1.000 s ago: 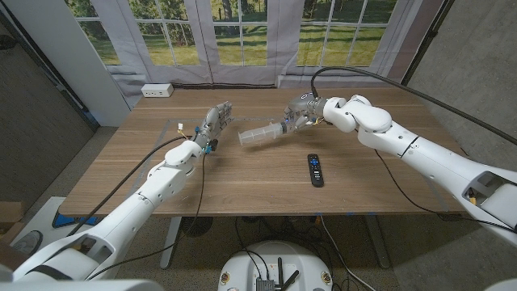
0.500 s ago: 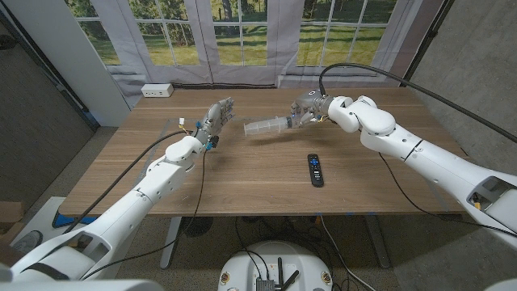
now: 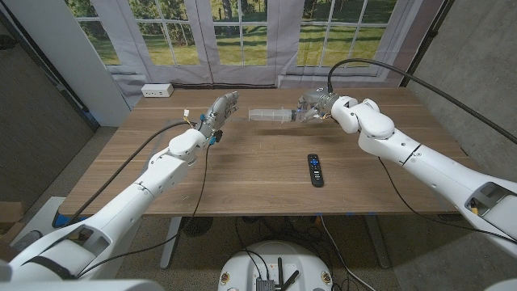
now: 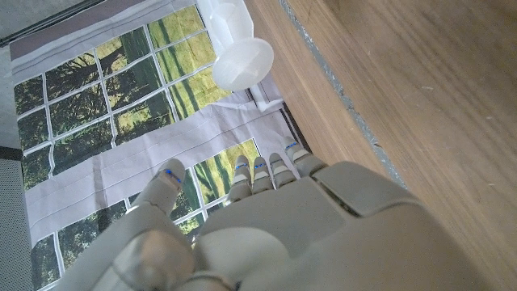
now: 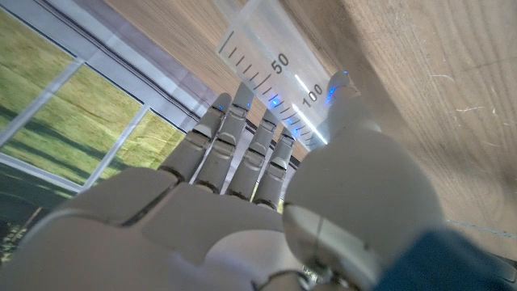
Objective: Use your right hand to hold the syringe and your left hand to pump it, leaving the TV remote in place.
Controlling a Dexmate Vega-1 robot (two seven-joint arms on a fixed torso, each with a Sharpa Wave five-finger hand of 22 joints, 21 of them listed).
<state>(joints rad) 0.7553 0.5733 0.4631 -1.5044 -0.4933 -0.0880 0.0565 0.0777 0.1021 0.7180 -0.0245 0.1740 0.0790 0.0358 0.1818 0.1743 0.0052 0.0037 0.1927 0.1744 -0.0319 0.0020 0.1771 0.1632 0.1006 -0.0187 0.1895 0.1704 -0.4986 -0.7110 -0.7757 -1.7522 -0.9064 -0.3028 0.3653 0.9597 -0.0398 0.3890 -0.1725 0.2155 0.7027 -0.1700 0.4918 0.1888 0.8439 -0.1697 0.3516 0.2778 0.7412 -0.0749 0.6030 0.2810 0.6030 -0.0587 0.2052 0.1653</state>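
Observation:
A clear plastic syringe [image 3: 267, 115] hangs level above the far middle of the table, and my right hand [image 3: 312, 106] grips its barrel. The right wrist view shows the printed barrel [image 5: 273, 55] under that hand's fingers [image 5: 242, 133]. My left hand [image 3: 219, 112] is raised just left of the syringe's free end, fingers stretched out and holding nothing, a small gap between them. In the left wrist view the syringe's round flared end [image 4: 241, 61] floats beyond my left hand [image 4: 275, 230]. The black TV remote [image 3: 315, 170] lies on the table nearer to me, right of centre.
A white power strip [image 3: 157, 90] sits at the table's far left corner. Cables run along both arms. Curtained windows stand close behind the wooden table's far edge [image 3: 242, 87].
My right hand has carried the syringe up and toward the far edge, turning it level. My left hand has risen and moved farther out, staying beside the syringe's end. The remote has not moved.

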